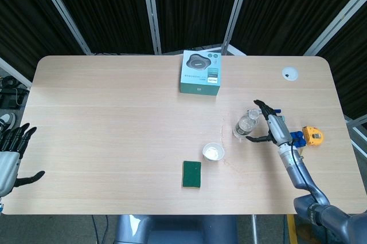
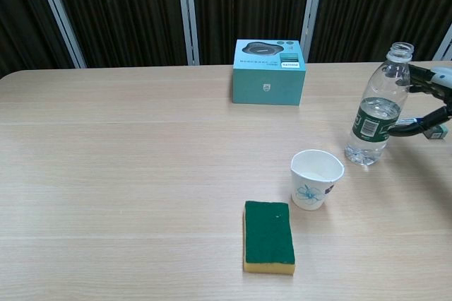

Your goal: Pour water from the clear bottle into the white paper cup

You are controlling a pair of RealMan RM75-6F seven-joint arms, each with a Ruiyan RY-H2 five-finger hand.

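While the right hand [image 1: 277,129] spreads its fingers [image 2: 418,130] just beside the upright bottle [image 2: 376,116], gripping nothing, the cup [image 2: 316,179] stands near.

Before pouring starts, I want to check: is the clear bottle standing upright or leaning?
Standing upright. In the chest view the clear bottle stands on its base, its uncapped neck pointing up.
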